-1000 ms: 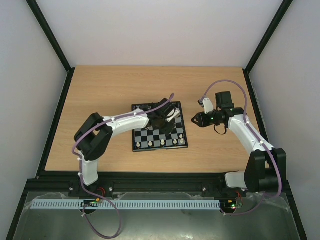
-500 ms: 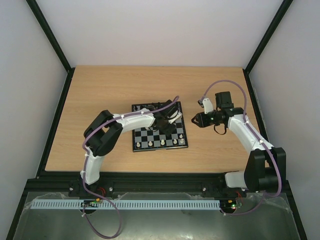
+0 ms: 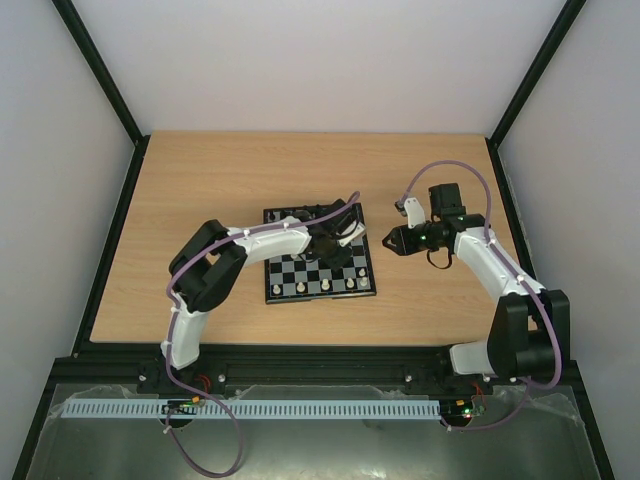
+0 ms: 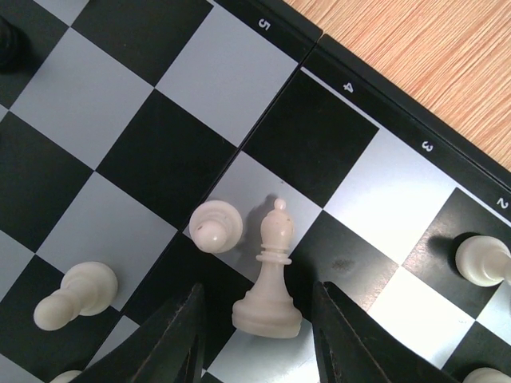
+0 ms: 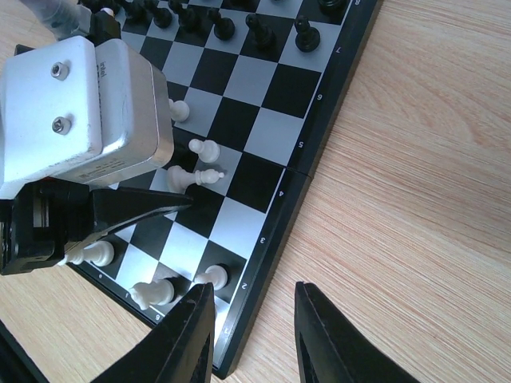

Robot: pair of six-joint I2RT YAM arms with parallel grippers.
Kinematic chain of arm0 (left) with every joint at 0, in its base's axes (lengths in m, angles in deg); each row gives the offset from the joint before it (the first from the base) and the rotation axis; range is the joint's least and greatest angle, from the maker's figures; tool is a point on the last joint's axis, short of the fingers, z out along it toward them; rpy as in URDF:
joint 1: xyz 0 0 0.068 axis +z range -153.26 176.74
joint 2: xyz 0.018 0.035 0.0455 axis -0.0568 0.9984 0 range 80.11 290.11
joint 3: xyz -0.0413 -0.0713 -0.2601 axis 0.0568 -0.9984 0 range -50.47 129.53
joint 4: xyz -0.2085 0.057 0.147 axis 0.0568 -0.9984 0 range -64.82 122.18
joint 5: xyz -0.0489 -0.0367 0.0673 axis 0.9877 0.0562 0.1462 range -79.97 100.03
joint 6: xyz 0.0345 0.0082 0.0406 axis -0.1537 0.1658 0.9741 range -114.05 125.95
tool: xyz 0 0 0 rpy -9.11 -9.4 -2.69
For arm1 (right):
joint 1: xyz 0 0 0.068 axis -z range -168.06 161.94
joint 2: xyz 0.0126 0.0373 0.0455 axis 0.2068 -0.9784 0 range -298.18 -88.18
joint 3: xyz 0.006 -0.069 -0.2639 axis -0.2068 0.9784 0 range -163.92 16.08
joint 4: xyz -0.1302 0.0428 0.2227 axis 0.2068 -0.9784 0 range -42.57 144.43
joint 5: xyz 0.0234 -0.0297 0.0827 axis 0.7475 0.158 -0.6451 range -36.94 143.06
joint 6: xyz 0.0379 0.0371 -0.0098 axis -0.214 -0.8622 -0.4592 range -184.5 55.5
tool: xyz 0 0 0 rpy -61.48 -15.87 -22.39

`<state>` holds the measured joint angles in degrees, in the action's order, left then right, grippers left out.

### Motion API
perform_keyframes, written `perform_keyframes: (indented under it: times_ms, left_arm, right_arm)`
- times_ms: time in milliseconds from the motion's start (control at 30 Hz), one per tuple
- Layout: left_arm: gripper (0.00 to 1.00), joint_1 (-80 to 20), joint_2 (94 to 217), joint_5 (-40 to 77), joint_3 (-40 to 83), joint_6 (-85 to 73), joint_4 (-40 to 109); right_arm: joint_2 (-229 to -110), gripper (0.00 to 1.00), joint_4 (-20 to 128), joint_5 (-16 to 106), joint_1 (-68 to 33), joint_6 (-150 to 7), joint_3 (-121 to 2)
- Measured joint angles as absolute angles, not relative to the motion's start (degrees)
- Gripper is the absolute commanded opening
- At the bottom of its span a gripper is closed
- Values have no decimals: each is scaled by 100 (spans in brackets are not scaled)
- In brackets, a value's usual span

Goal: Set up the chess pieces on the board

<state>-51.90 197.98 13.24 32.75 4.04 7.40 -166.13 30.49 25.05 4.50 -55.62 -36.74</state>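
The board (image 3: 318, 296) lies mid-table, with black pieces (image 3: 288, 216) along its far rows and white pieces (image 3: 326, 286) near the front edge. My left gripper (image 3: 336, 242) is open over the board's right side. In the left wrist view its jaws (image 4: 259, 339) stand either side of a white bishop (image 4: 270, 279) that lies on its side on the board (image 4: 200, 72), apart from both fingers. A white pawn (image 4: 215, 226) stands just beyond the bishop. My right gripper (image 3: 392, 240) is open and empty beside the board's right edge (image 5: 311, 144). The bishop also shows in the right wrist view (image 5: 198, 177).
More white pawns stand near the bishop (image 4: 76, 294) and at the right (image 4: 483, 259). Black pieces (image 5: 263, 32) fill the far rows. Bare wooden table (image 5: 431, 159) lies right of the board, under my right gripper (image 5: 254, 335). The left gripper's body (image 5: 80, 112) hangs over the board.
The left arm's elbow has swung in towards the board and its gripper has shifted slightly over the right side. The right arm has barely moved.
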Motion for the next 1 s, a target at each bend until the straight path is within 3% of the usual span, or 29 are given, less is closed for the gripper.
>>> perform_keyframes:
  times_ms: [333, 600, 1000]
  left_arm:
    - [29, -5220, 19798, 1297, 3273, 520, 744]
    - [16, -5223, 19798, 1291, 3242, 588, 814]
    - [15, -5227, 19256, 1321, 2893, 594, 989]
  right_arm:
    - [-16668, 30, 3047, 2501, 450, -5551, -3674]
    - [-16681, 30, 3047, 2485, 450, -5553, -3674]
    - [-16703, 31, 2959, 2201, 450, -5730, -3912]
